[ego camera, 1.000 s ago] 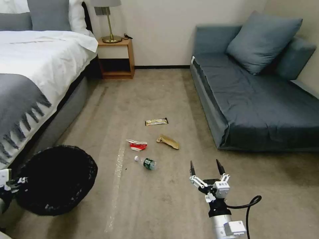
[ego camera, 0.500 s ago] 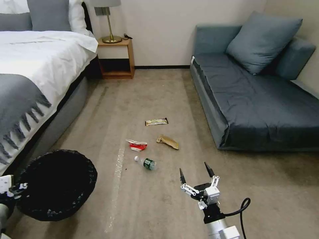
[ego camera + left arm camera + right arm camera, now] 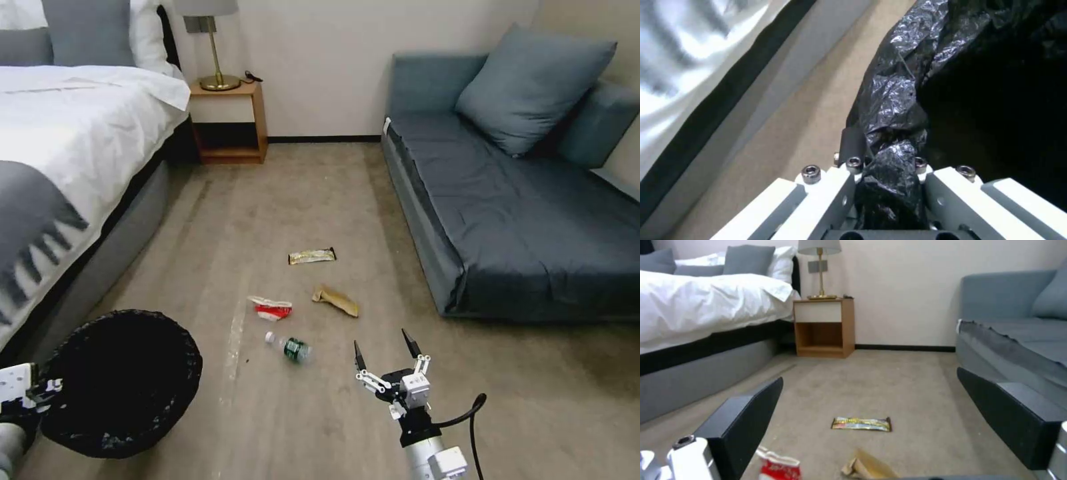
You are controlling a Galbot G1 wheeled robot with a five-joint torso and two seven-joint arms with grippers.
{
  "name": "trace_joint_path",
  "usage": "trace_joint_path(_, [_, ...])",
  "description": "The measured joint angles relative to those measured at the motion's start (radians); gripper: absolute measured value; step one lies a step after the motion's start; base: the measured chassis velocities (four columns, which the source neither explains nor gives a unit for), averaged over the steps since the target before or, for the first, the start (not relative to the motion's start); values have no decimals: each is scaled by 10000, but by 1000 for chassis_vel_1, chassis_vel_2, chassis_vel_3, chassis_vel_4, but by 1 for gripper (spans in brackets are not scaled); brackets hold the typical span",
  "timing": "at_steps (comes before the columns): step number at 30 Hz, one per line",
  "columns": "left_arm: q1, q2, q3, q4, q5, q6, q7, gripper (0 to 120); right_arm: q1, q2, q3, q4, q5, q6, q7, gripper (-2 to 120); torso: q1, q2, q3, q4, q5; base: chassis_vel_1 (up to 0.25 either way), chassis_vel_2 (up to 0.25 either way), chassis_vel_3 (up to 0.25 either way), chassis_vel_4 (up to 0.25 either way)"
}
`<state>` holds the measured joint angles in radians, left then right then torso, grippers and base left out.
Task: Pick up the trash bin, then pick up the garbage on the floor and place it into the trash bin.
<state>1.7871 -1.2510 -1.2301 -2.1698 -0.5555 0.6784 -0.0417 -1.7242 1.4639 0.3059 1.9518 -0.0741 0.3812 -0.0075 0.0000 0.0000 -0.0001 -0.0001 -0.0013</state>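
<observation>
The bin [image 3: 120, 383], lined with a crinkled black bag, sits at the lower left of the head view, beside the bed [image 3: 60, 153]. The left end effector [image 3: 27, 393] is pinching the bin's bagged rim. At frame centre lie four litter pieces on the carpet: a crushed bottle [image 3: 288, 347] with a green label, a red-white carton [image 3: 270, 307], a brown paper bag [image 3: 337, 301] and a gold-black wrapper [image 3: 312, 255]; no writing on them is readable. The right end effector [image 3: 385, 351], fingers spread, hovers just right of the bottle. Open carpet runs between bed and sofa [image 3: 527, 200] up to the nightstand [image 3: 228, 120] at upper left.
</observation>
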Motion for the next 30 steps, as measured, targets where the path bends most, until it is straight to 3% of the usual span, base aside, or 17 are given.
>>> trace_joint_path(9, [-71,53,-43,208,-15,-23,17,3,71,-481,-494,10,-284,-467,74,100,1,0,1,4,10,-204,205,202,-206])
trace_joint_path(17, [-54,14,-44,288,-22,-46,38,3,646,-1662,-1514,-47,-47,-1432,-137,100,2,0,2,-3,29,-131,134,125,-124])
trace_joint_path(20, [-7,13,-55,370,-5,-46,53,3,1697,-2759,-2326,99,1940,-3450,-520,100,1,0,1,1,19,-12,28,7,-12])
trace_joint_path(21, [-7,13,-55,370,-5,-46,53,3,1697,-2759,-2326,99,1940,-3450,-520,100,1,0,1,1,19,0,0,0,0])
trace_joint_path(24, [78,15,-33,424,139,-45,137,3,2689,-3443,-2895,-45,3137,-5191,-875,100,1,0,0,1,17,0,0,0,0])
trace_joint_path(30, [213,-51,93,420,369,-24,190,3,4167,-3991,-4153,-910,3613,-6340,-1313,100,1,0,1,1,16,0,0,0,0])
